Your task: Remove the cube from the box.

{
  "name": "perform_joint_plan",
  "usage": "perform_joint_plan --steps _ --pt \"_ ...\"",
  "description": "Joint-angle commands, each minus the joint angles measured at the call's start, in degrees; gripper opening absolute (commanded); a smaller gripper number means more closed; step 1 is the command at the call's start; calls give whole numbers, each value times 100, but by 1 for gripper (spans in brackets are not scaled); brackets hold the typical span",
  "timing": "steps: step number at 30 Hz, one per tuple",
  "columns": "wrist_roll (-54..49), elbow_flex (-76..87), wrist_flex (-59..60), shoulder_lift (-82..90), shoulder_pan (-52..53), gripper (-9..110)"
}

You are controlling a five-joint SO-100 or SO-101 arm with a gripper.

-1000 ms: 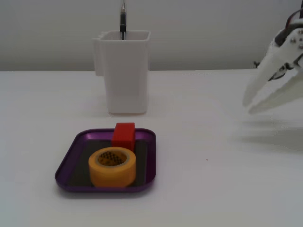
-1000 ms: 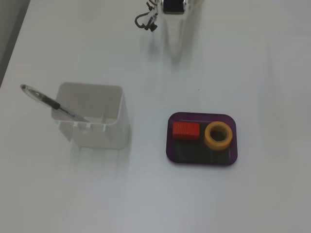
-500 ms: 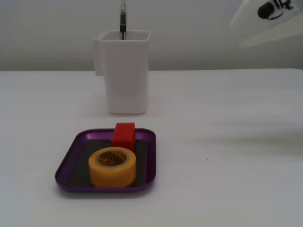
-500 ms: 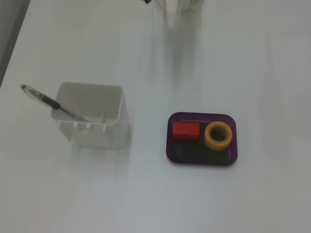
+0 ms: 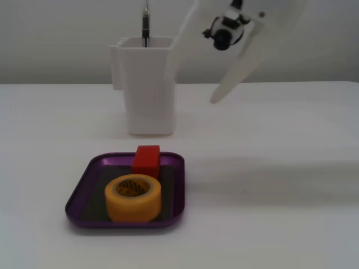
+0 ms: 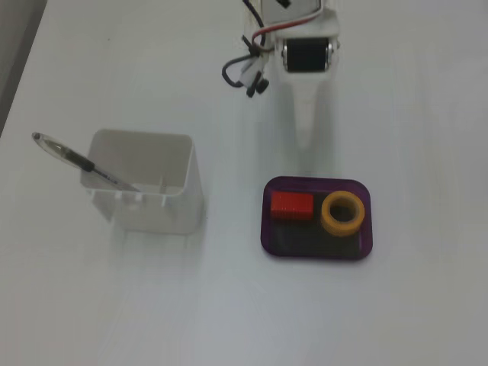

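Observation:
The red cube (image 5: 146,159) stands in the purple box (image 5: 80,193), at its far side in a fixed view, close behind a yellow tape roll (image 5: 133,197). In a fixed view from above, the cube (image 6: 292,205) lies in the left half of the box (image 6: 316,183), with the roll (image 6: 342,213) to its right. My white gripper (image 5: 216,98) hangs in the air behind the box and apart from it. From above, the gripper (image 6: 305,141) points at the box's near rim. Its jaws look closed together and hold nothing.
A tall white container (image 5: 147,95) with a pen (image 5: 145,25) in it stands behind the box, left of the gripper. From above, the container (image 6: 145,191) is left of the box and the pen (image 6: 76,160) leans out to the left. The table is white.

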Motion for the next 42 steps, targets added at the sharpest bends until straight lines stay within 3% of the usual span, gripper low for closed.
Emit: perform_joint_plan --steps 1,11,20,25,31,38,42 --pt "53 -1063 9 -835 18 18" --pt "9 -2303 -53 -2637 53 18" --pt "-26 -2522 -70 -3252 62 18" --pt "-53 -2522 -105 -3393 246 16" --pt "-633 -2505 -299 -3366 246 -1" --pt "-615 -2672 -141 -3015 149 -1" --pt "-606 -2944 571 -2268 158 -1"
